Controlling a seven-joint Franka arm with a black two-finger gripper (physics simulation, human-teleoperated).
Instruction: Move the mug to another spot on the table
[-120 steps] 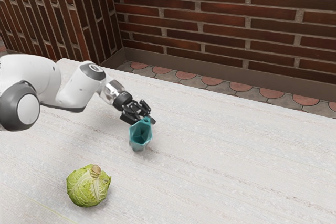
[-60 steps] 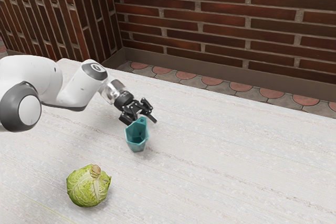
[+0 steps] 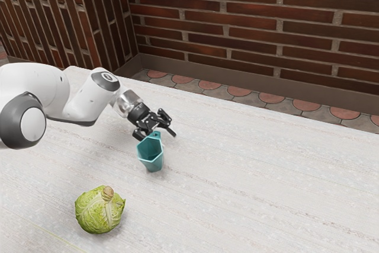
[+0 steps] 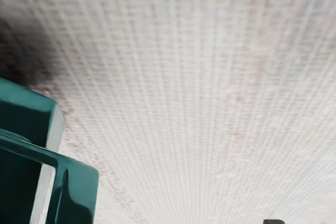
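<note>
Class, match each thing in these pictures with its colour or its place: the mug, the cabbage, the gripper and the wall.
Things:
1. mug
2. cabbage
3. gripper
4. wall

Descriptions:
A. black, just above the mug
B. red-brown brick
C. teal, standing on the table
D. green, at the table's front

Pairs: 1-C, 2-D, 3-A, 4-B

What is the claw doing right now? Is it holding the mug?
Claw: open, holding nothing. It hangs just over the rim of the teal mug, which stands on the table.
</note>
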